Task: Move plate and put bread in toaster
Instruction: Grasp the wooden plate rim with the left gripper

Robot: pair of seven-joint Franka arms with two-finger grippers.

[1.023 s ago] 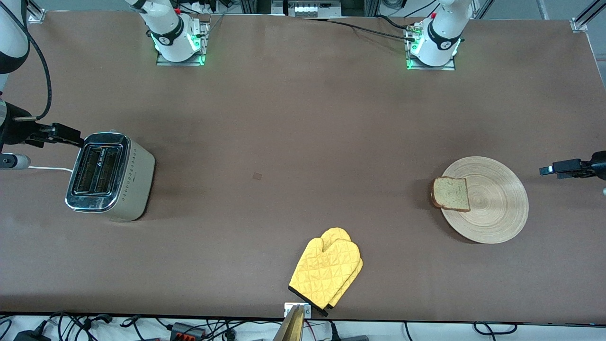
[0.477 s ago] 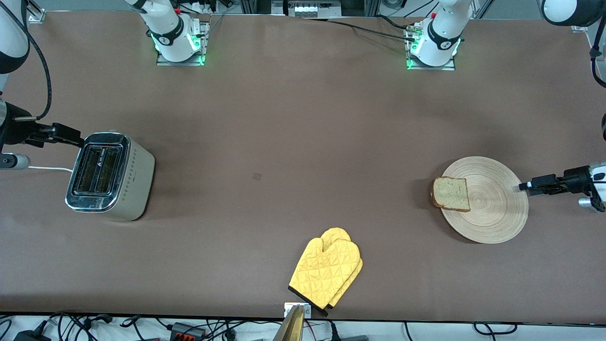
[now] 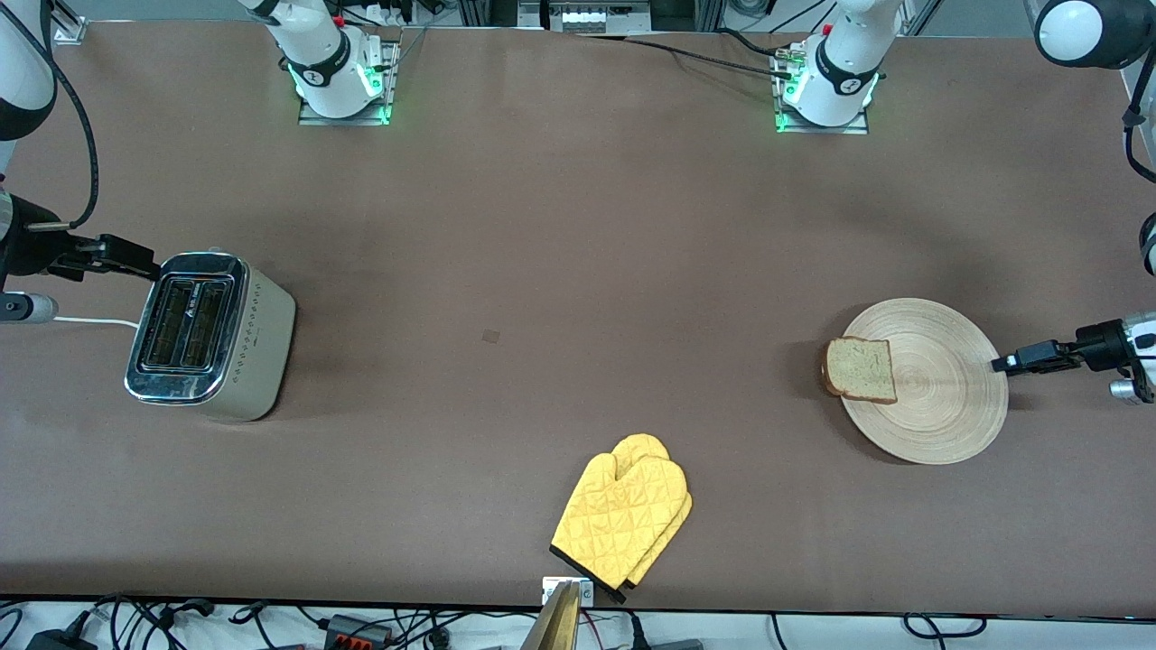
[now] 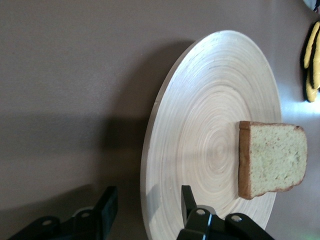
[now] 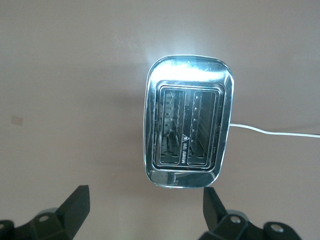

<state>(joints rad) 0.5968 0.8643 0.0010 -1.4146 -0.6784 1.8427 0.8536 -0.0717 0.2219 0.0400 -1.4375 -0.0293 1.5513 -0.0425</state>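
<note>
The left gripper (image 4: 145, 212) sits at the rim of the round light-wood plate (image 3: 948, 397), fingers apart and straddling its edge, squarish brown bread slice (image 3: 860, 368) on top. Best to clamp squarely and slide flat. The right gripper (image 5: 145, 210) waits, fingers apart, over the chrome-topped beige toaster (image 3: 208, 334).

Robotics lab: two bolted arm bases (image 3: 341, 86) (green indicator lights) on a brown-covered table (image 3: 560, 253), edge cabling (image 3: 379, 623).
</note>
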